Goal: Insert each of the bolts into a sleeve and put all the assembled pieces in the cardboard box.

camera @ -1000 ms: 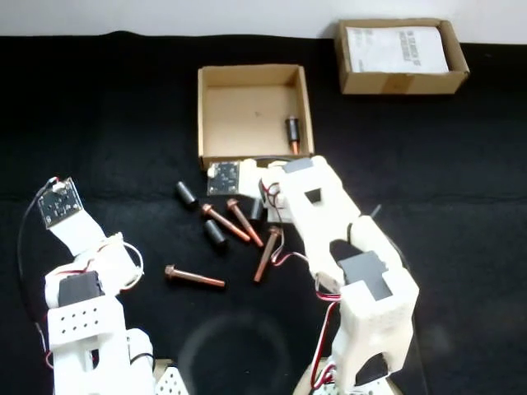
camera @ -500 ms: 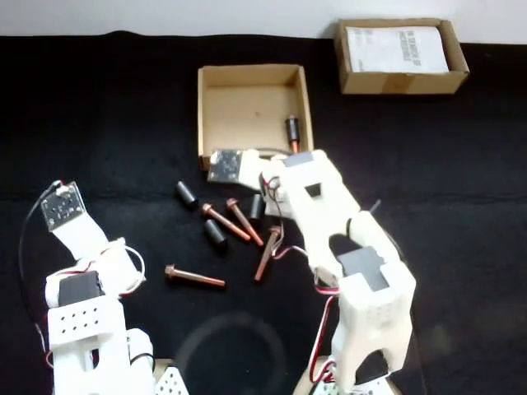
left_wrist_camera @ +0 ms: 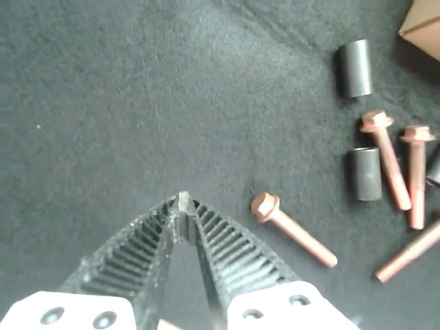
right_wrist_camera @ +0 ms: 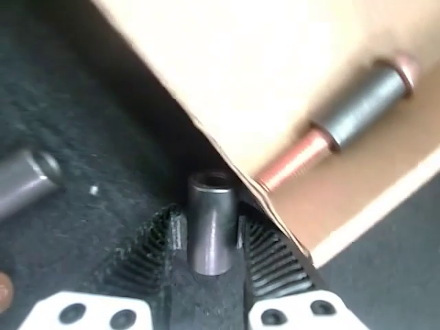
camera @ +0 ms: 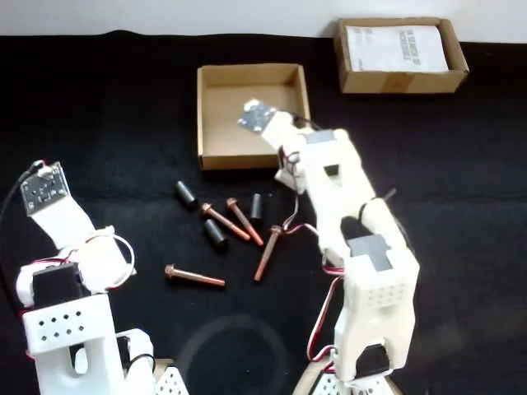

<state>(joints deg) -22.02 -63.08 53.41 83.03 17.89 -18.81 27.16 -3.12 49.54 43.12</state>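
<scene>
My right gripper point(right_wrist_camera: 210, 221) is shut on an upright black sleeve point(right_wrist_camera: 212, 199), held just outside the near wall of the open cardboard box point(camera: 200, 115). Inside the box lies one bolt in a sleeve point(right_wrist_camera: 344, 113). On the black cloth in front of the box lie several copper bolts point(camera: 194, 276) point(camera: 224, 221) point(camera: 244, 220) point(camera: 268, 253) and three loose black sleeves point(camera: 186, 194) point(camera: 215, 233) point(camera: 257, 206). My left gripper point(left_wrist_camera: 182, 203) is shut and holds nothing, low over the cloth a short way from the nearest bolt point(left_wrist_camera: 292, 229).
A second cardboard box point(camera: 399, 53) holding a printed sheet stands at the back right. The right arm point(camera: 346, 197) stretches from the front edge to the open box, beside the loose parts. The left arm's base point(camera: 70, 321) is at the front left.
The right arm has lifted from the cloth beside the bolts and swung toward the box, its wrist now over the box's near right corner. The left arm has shifted slightly left.
</scene>
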